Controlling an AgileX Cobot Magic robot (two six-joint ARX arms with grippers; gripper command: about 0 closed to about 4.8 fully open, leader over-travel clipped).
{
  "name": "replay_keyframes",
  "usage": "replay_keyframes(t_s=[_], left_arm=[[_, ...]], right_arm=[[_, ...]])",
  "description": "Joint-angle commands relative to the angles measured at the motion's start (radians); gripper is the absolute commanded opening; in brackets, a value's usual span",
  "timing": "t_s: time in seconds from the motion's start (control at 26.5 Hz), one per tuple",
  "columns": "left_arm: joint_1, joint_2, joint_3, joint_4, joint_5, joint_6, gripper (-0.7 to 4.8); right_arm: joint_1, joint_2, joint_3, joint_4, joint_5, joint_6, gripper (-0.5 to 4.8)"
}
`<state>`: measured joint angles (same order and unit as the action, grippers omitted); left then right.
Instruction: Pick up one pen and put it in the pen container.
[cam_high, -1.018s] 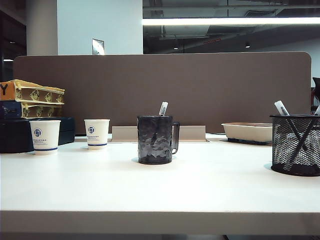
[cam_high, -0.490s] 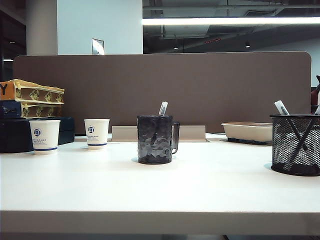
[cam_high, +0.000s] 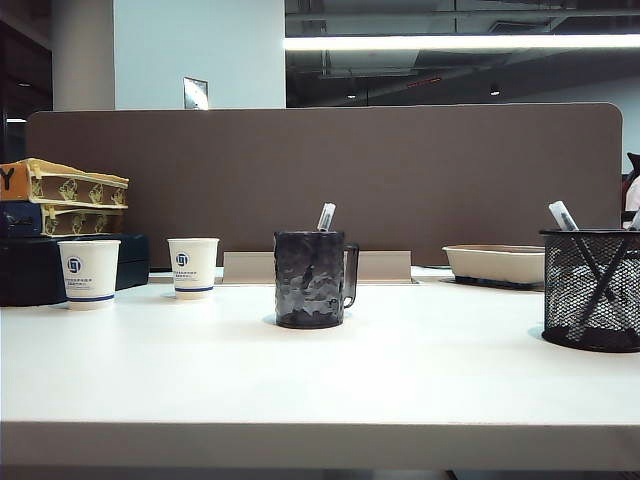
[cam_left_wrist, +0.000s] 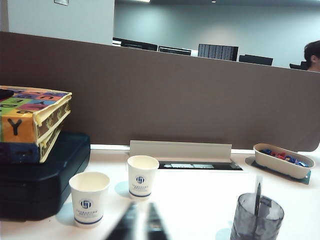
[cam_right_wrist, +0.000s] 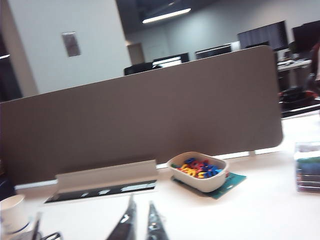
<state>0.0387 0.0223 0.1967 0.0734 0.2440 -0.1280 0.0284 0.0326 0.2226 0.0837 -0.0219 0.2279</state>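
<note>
Pen (cam_high: 326, 217) stands in dimpled mug (cam_high: 311, 279), table centre; only whitish tip clears rim. Pen container (cam_high: 592, 289) at 3 o'clock from mug, cut off by frame edge, pens already inside. I see white table (cam_high: 300, 380), brown partition (cam_high: 400, 170) behind, dim office beyond. Left gripper (cam_left_wrist: 137, 226) and right gripper (cam_right_wrist: 140, 220) show only as blurred fingertips, slim gap between, nothing pinched. Two paper cups (cam_high: 193, 267) at 9 o'clock, beige tray (cam_high: 495, 263) at 2.
</note>
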Motion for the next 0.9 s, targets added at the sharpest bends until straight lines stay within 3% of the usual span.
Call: replay_keyframes(t_s=[0.04, 0.3, 0.57, 0.9], left_arm=[[0.001, 0.056, 0.043, 0.015, 0.021, 0.004, 0.58], [0.002, 0.206, 0.105, 0.090, 0.032, 0.004, 0.58], [-0.003, 0.384, 0.152, 0.177, 0.116, -0.003, 0.58], [-0.092, 0.520, 0.167, 0.285, 0.116, -0.003, 0.57]], right_arm=[[0.000, 0.053, 0.043, 0.003, -0.044, 0.000, 0.54], [0.001, 0.187, 0.143, 0.021, -0.075, -0.074, 0.54], [0.003, 0.362, 0.224, 0.086, -0.179, -0.082, 0.54], [0.036, 0.636, 0.292, 0.236, -0.271, -0.079, 0.53]])
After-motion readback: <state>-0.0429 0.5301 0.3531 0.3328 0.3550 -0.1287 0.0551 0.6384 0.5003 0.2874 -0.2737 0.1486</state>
